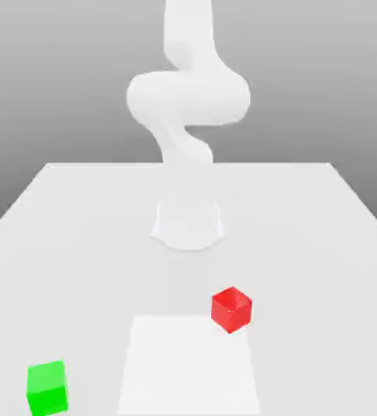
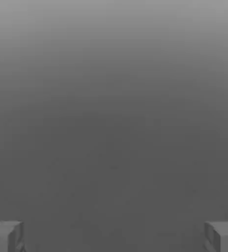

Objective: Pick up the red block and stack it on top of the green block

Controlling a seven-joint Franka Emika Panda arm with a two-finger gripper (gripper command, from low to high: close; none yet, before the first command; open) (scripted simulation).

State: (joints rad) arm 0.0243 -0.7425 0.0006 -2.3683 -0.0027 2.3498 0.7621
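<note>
Presently my grey two-fingered pincer is spread wide and empty, presumably ready to take the matte red cube at the pale square's corner; the matte green cube, well apart on the white bench, awaits stacking.

A pale, broad table is spreading out in front of me, its far edge running straight across and its sides slanting outward as they come nearer in the exterior view. A brighter white rectangle is lying flat on it toward the near side (almost melting into the tabletop, pale on pale). Behind, a plain gray backdrop is darkening as it goes down, lighter up high and deepest low beside the table's edges. In the hand view, smooth gray is likewise fading from light to dark. The light is falling evenly, washing the tabletop nearly white.
</note>
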